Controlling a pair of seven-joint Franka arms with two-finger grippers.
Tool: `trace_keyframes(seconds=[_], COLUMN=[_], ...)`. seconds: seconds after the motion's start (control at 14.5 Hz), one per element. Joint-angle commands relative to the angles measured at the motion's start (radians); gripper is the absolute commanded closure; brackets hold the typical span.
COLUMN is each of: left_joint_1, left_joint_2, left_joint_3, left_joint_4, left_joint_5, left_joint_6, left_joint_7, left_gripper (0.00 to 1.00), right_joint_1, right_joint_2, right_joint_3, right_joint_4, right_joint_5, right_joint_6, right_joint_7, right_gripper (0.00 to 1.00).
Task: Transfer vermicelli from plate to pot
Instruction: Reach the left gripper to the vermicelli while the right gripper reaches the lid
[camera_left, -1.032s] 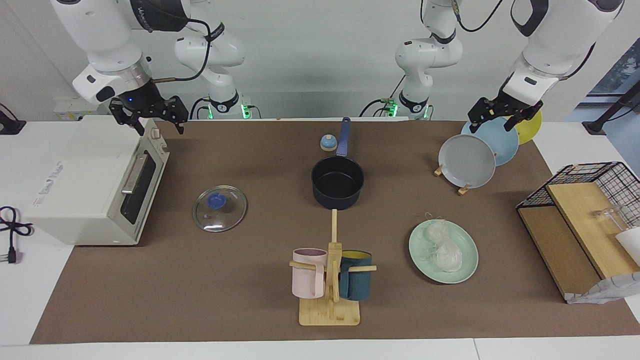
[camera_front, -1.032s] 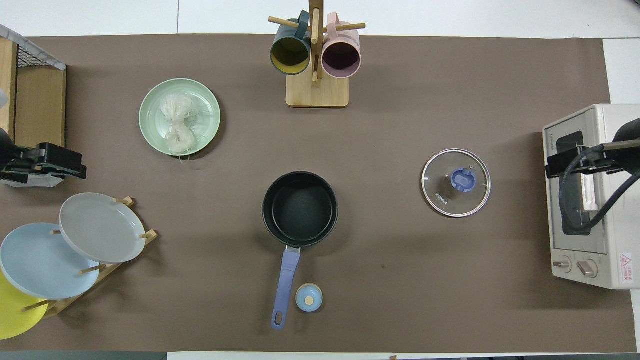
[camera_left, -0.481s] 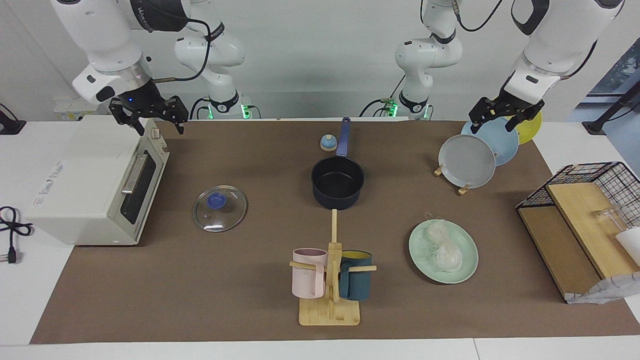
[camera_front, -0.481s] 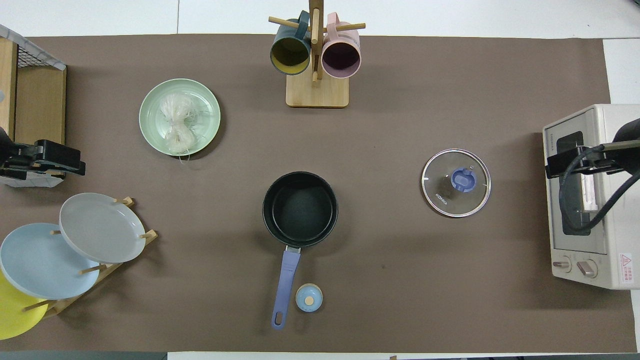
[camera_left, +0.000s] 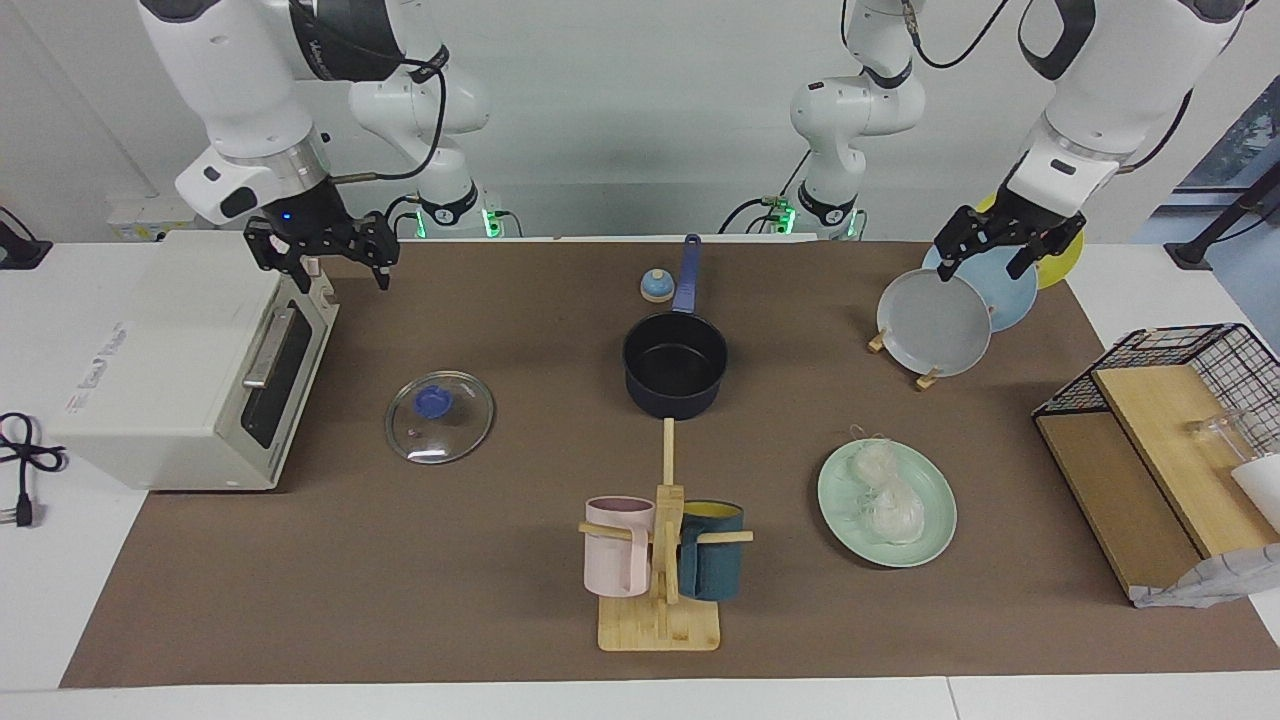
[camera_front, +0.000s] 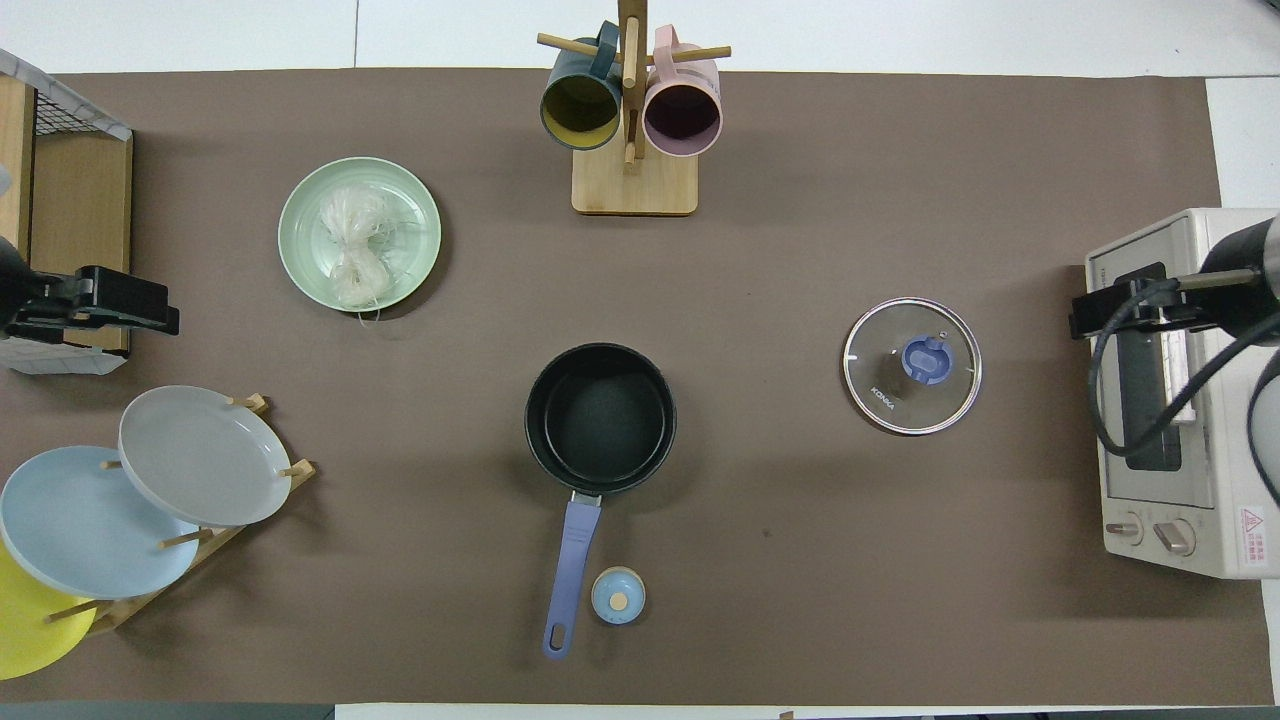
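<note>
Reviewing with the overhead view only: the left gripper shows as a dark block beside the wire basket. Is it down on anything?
Observer: No. In the facing view the left gripper hangs in the air over the plates standing in the plate rack, jaws open and empty.
Operator: And the right one, at the toaster oven?
Observer: The right gripper hangs high in the air in front of the toaster oven, jaws open and holding nothing. No fingertip touches the oven.
</note>
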Motion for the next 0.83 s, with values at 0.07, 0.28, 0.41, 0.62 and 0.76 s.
trace_keyframes(seconds=[0.07, 0.28, 0.41, 0.62, 0.76], left_joint_1=[-0.041, -0.075, -0.088, -0.09, -0.088], left_joint_2=[0.2, 0.352, 0.408, 0.482, 0.502], left_joint_3=[0.003, 0.003, 0.003, 0.005, 0.005], left_joint_4=[0.045, 0.062, 0.062, 0.062, 0.06], left_joint_5=[-0.01, 0.0, 0.032, 0.042, 0.046], left_joint_6=[0.127, 0.296, 0.35, 0.433, 0.456], left_joint_7=[-0.008, 0.012, 0.088, 0.141, 0.142], left_gripper=[0.0, 0.0, 0.0, 0.0, 0.0], right_joint_1=[0.017, 0.011, 0.008, 0.016, 0.021], right_joint_2=[0.007, 0.056, 0.079, 0.105, 0.105], right_joint_3=[0.002, 0.002, 0.002, 0.002, 0.004], right_joint_4=[-0.198, -0.309, -0.392, -0.432, -0.449], right_joint_5=[0.023, 0.023, 0.023, 0.021, 0.021], right_joint_6=[0.212, 0.374, 0.497, 0.582, 0.585], right_joint_7=[0.023, 0.023, 0.022, 0.02, 0.017], right_gripper=[0.0, 0.0, 0.0, 0.0, 0.0])
